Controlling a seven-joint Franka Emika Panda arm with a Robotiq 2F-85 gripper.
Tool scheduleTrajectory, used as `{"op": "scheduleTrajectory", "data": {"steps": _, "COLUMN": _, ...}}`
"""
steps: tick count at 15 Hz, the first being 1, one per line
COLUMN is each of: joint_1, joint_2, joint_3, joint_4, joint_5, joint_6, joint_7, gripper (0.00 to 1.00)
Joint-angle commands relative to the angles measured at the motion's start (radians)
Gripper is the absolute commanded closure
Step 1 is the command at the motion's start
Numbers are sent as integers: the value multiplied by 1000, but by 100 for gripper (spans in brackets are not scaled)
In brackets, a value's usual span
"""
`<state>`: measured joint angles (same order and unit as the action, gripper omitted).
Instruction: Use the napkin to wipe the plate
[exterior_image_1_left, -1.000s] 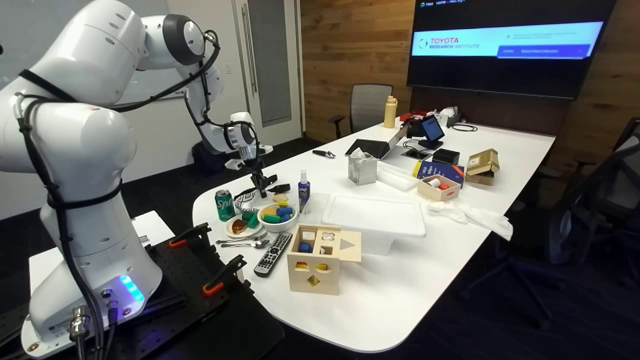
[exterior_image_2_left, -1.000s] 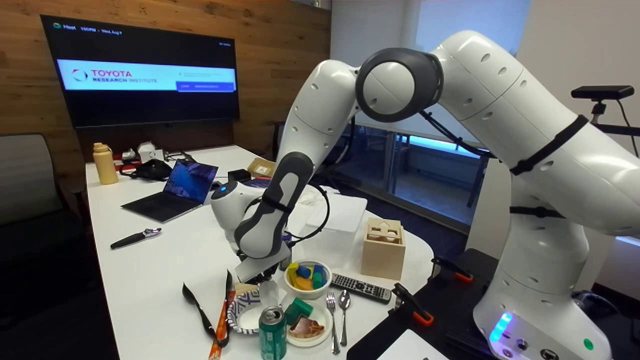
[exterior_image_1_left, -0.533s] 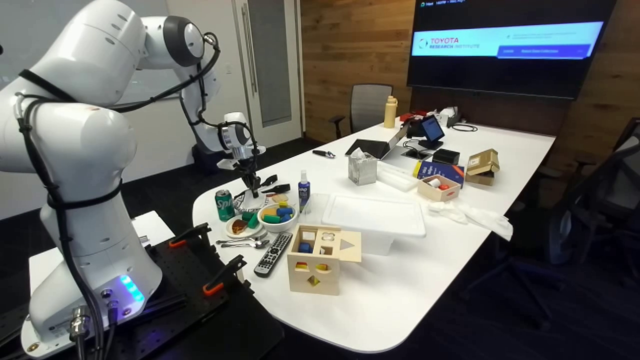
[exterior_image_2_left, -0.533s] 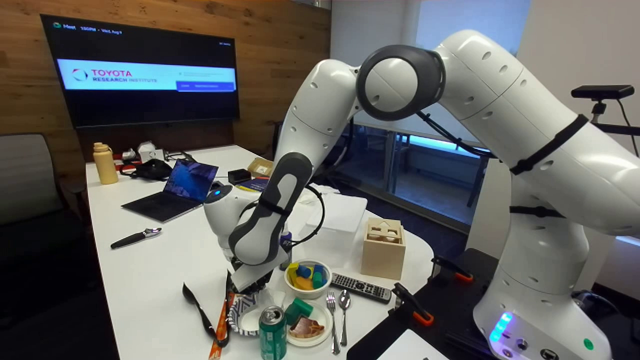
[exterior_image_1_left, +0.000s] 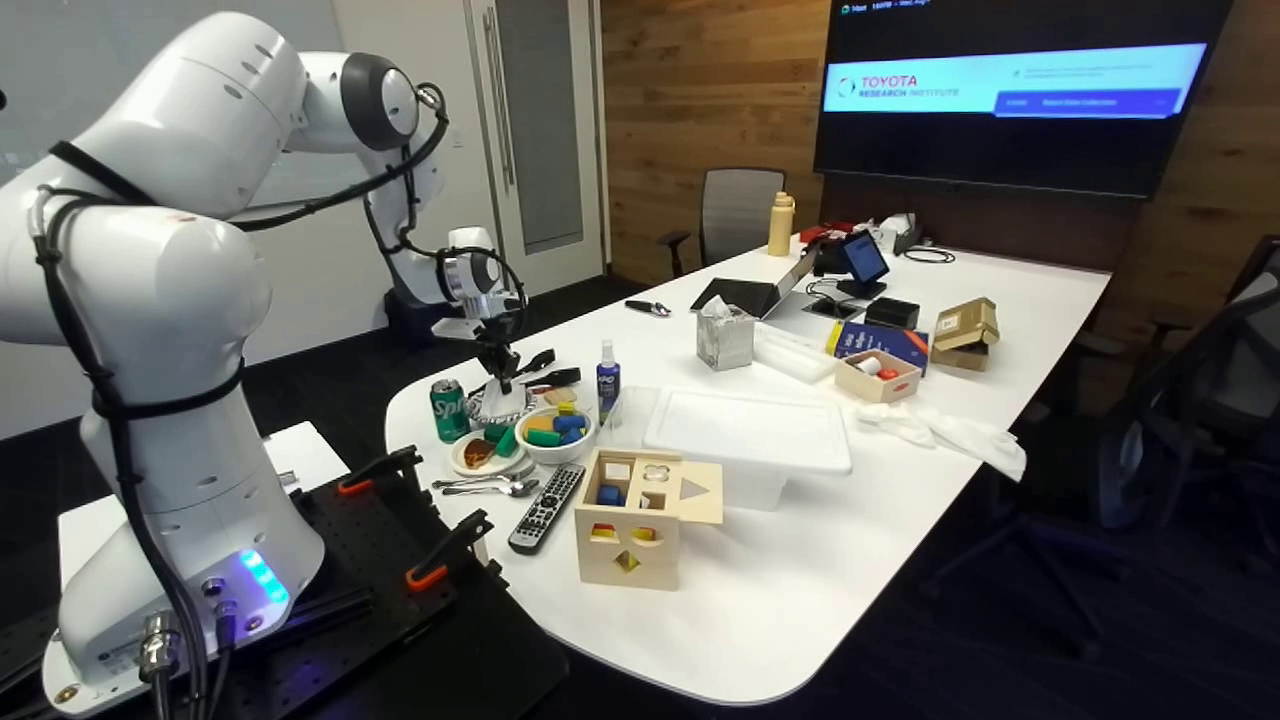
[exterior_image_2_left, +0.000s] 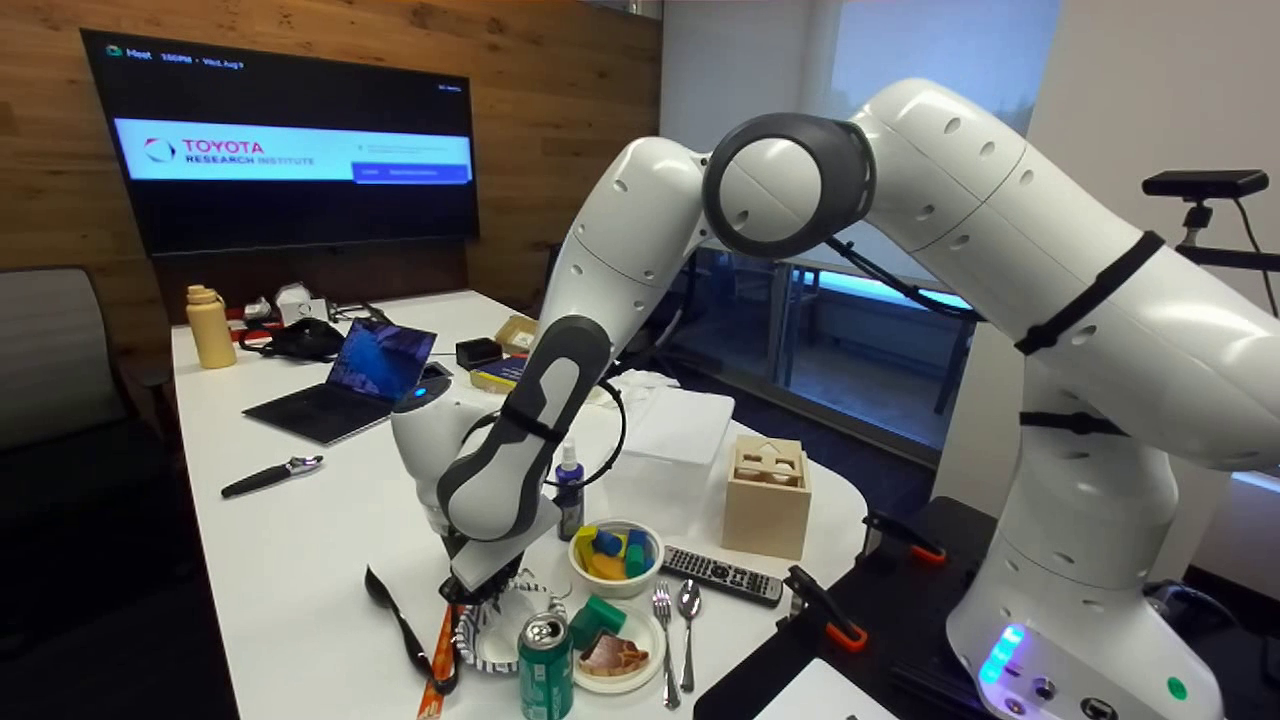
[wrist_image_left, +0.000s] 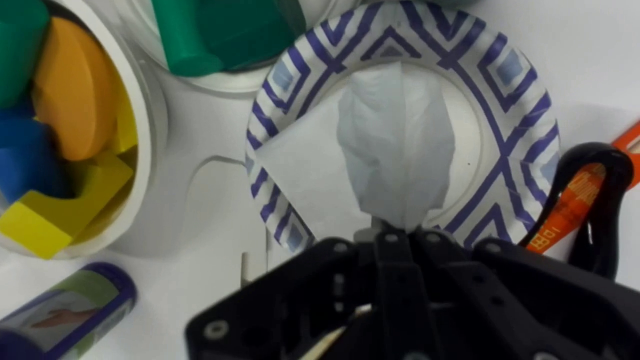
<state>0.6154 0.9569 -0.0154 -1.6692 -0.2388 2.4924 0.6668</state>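
A round white plate with a purple-blue zigzag rim (wrist_image_left: 520, 130) fills the middle of the wrist view; its rim (exterior_image_2_left: 470, 645) also shows in an exterior view. My gripper (wrist_image_left: 404, 234) is shut on a white napkin (wrist_image_left: 400, 150), above the near side of this plate. The napkin hangs down over the plate's middle, with one flat corner lying across its left rim. A plain white plate (exterior_image_2_left: 648, 670) beside it carries a green block (exterior_image_2_left: 597, 620) and toy food (exterior_image_2_left: 613, 655). In an exterior view the gripper (exterior_image_1_left: 506, 385) stands over the patterned plate; how firmly the napkin presses is unclear.
A white bowl (wrist_image_left: 142, 200) of coloured blocks and a spray bottle (wrist_image_left: 90, 305) stand close by. A green can (exterior_image_2_left: 545, 665) is against the patterned plate. Black utensils (wrist_image_left: 595, 250) and an orange stick lie beside it. Fork and spoon (exterior_image_2_left: 687, 630) lie past the plain plate.
The gripper has stayed at about the same height. The gripper and napkin have moved left in both exterior views, from the bowl side to across the patterned plate. The objects on the table look unmoved.
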Motion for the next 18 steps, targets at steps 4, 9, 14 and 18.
{"op": "scheduleTrajectory", "data": {"steps": 4, "joint_1": -69, "joint_2": 103, "joint_3": 95, "joint_4": 153, "joint_5": 80, "joint_6": -7, "joint_7": -243, "gripper": 100}}
{"op": "scheduleTrajectory", "data": {"steps": 9, "joint_1": -33, "joint_2": 124, "joint_3": 70, "joint_4": 208, "joint_5": 93, "joint_6": -47, "joint_7": -239, "gripper": 100}}
{"op": "scheduleTrajectory", "data": {"steps": 14, "joint_1": 52, "joint_2": 98, "joint_3": -42, "joint_4": 192, "joint_5": 62, "joint_6": -107, "joint_7": -97, "gripper": 100}}
{"op": "scheduleTrajectory", "data": {"steps": 18, "joint_1": 82, "joint_2": 141, "joint_3": -105, "joint_4": 231, "joint_5": 47, "joint_6": -173, "joint_7": -29, "gripper": 100}}
